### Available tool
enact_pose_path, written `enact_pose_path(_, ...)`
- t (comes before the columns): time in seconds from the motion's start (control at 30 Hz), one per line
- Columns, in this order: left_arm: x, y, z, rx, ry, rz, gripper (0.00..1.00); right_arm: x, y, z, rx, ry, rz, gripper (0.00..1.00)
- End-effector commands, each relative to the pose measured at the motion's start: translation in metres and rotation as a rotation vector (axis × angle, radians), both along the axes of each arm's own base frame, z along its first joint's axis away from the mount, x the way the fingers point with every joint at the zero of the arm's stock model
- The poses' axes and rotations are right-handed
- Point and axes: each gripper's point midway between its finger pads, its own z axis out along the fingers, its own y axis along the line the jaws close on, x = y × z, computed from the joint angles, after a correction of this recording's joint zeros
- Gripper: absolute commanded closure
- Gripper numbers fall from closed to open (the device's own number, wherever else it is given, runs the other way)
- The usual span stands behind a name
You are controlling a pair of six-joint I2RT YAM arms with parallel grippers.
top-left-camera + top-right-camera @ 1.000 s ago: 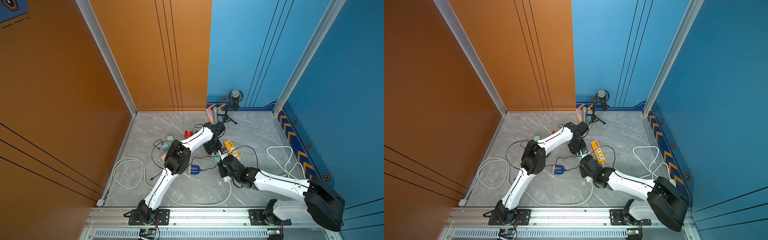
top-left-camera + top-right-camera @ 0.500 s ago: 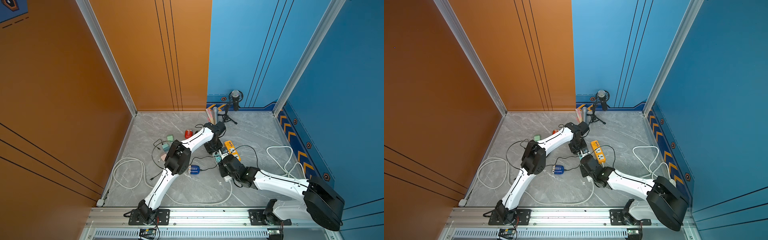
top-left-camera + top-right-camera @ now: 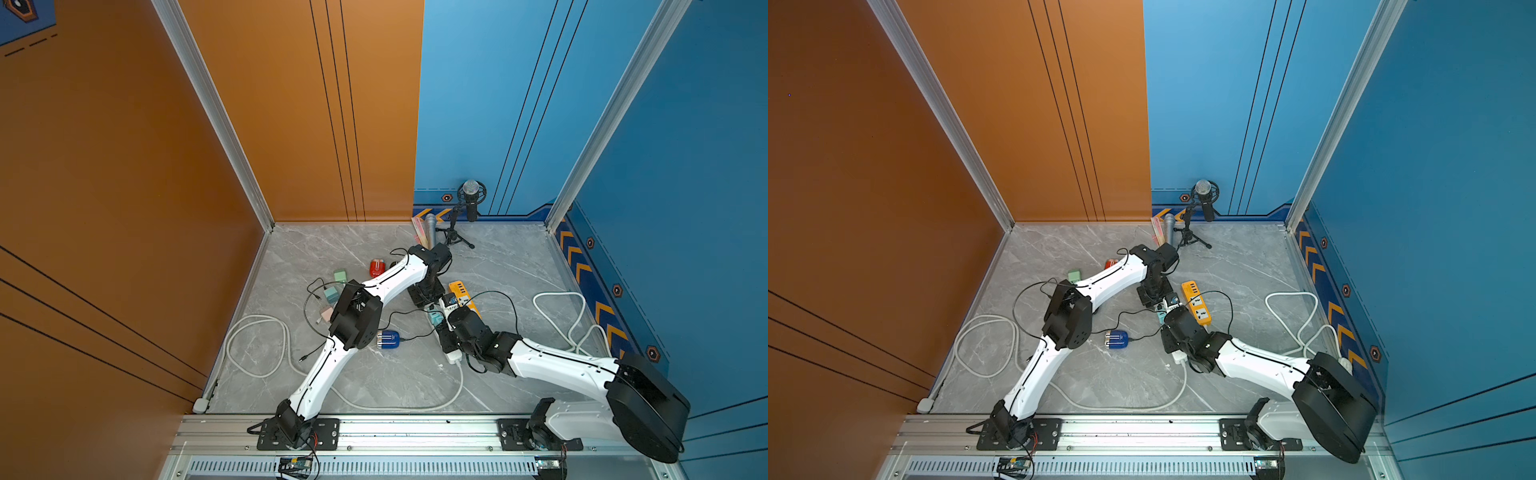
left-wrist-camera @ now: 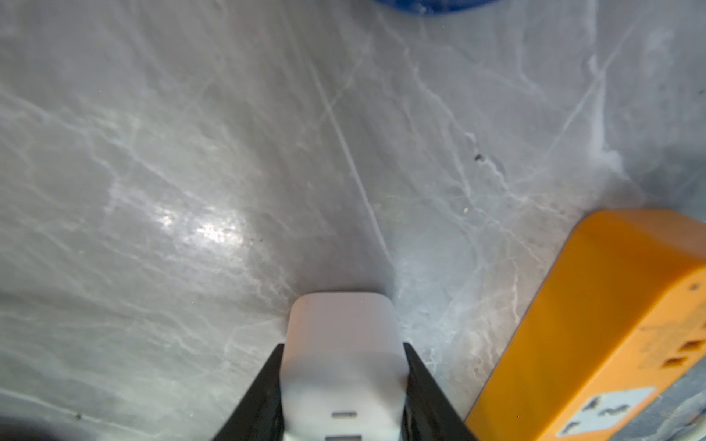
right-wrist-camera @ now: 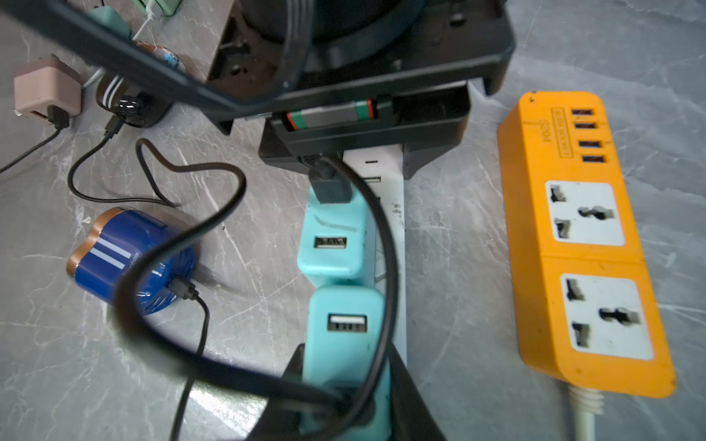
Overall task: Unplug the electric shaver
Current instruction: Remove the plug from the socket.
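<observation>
to free the electric shaver [image 5: 128,257], the pull should run straight out of the socket, in line with the pins, while the white power strip [image 4: 340,320] is pinned to the desk [image 5: 458,248] so it neither lifts nor skids. the shaver lies on the desk just beside the strip. its black cable [image 5: 389,267] loops over both teal adapters, and i cannot tell for sure which one feeds it. the left gripper [image 4: 344,345] is partly closed, clamped on the end of the white power strip. the right gripper [image 5: 344,355] is set narrower, pinched on the near teal adapter [image 5: 344,301]. the cable crosses close in front of it, a likely snag.
</observation>
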Motion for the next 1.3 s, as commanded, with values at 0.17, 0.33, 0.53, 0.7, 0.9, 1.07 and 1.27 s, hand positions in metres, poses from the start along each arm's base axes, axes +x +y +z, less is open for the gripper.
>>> enact_pose_path(0.17,-0.030,-0.011,-0.035,0.019,0.111,-0.041,0.74,0.001,0.037,0.039,-0.143,-0.208,0.118,0.92)
enact_pose_path(0.33,-0.031,-0.011,-0.036,0.023,0.114,-0.040,0.74,0.001,0.039,0.045,-0.155,-0.232,0.115,0.92)
enact_pose_path(0.53,-0.031,-0.011,-0.035,0.023,0.114,-0.037,0.74,0.003,0.035,0.039,-0.052,-0.131,0.100,0.93)
enact_pose_path(0.7,-0.029,-0.011,-0.034,0.023,0.106,-0.037,0.74,0.006,0.031,0.026,0.143,0.022,0.075,0.92)
enact_pose_path(0.9,-0.029,-0.010,-0.035,0.025,0.105,-0.041,0.74,0.012,0.024,0.028,0.209,0.067,0.052,0.91)
enact_pose_path(1.07,-0.029,-0.011,-0.034,0.022,0.105,-0.045,0.75,0.010,0.032,0.038,0.238,0.036,0.079,0.91)
enact_pose_path(1.27,-0.030,-0.011,-0.035,0.021,0.109,-0.050,0.74,0.014,0.018,0.055,0.139,-0.089,0.019,0.93)
